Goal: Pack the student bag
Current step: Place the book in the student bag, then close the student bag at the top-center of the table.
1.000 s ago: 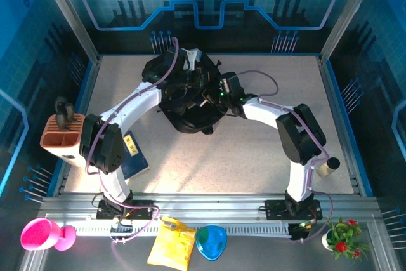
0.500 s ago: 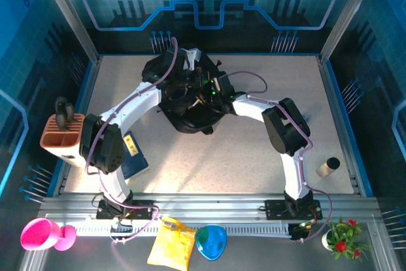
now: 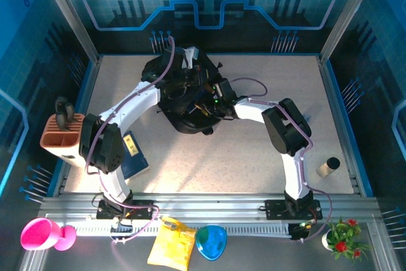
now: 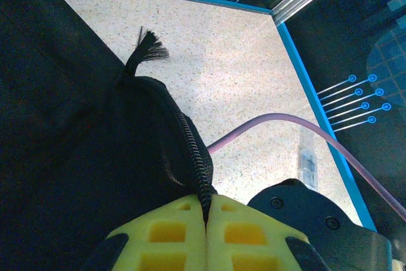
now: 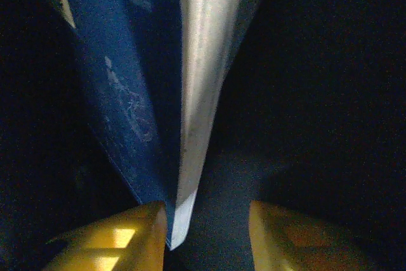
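Right wrist: blue book inside student bag

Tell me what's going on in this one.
Two arms are packing a black bag at the far middle of the table. The left gripper is shut on the bag's zipper edge. The right gripper is inside the bag with its jaws apart, and a blue book stands just ahead, its corner beside one finger. A second book lies by the left arm's base.
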`<action>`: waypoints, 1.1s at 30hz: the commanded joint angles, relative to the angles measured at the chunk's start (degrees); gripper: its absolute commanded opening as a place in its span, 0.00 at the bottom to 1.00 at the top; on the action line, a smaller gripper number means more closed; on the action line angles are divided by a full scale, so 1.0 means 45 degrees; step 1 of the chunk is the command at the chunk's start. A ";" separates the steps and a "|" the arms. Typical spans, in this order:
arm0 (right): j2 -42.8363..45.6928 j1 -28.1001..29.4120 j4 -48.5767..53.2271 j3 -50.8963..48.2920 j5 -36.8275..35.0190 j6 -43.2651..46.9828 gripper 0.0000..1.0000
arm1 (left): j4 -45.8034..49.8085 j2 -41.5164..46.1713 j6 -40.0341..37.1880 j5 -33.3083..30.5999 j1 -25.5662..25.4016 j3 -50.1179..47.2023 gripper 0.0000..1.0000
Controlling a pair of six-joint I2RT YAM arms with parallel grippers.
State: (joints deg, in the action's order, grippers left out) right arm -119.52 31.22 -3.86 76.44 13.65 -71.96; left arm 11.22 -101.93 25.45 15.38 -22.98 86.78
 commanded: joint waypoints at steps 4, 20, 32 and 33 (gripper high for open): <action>-0.0031 -0.0088 0.0446 0.0460 -0.0023 -0.0086 0.31 | -0.0905 0.0566 0.0223 0.0725 0.0065 -0.0066 0.00; -0.0648 -0.0243 -0.1525 0.1138 0.0484 0.0621 0.11 | -0.0848 0.0566 0.0522 0.0483 0.0128 -0.0132 0.00; 0.5148 -0.1116 -0.2951 -0.4264 -0.1664 0.2990 0.39 | -0.1007 -0.0128 0.1369 0.0806 0.0380 -0.0858 0.10; 0.5607 -0.1272 -0.2677 -0.4561 -0.2039 0.3149 0.42 | -0.0957 -0.0160 0.1432 0.0822 0.0379 -0.0951 0.14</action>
State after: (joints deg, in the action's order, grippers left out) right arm -99.09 26.83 -15.33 58.67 10.00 -62.96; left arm 8.54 -102.10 30.48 17.26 -21.52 83.64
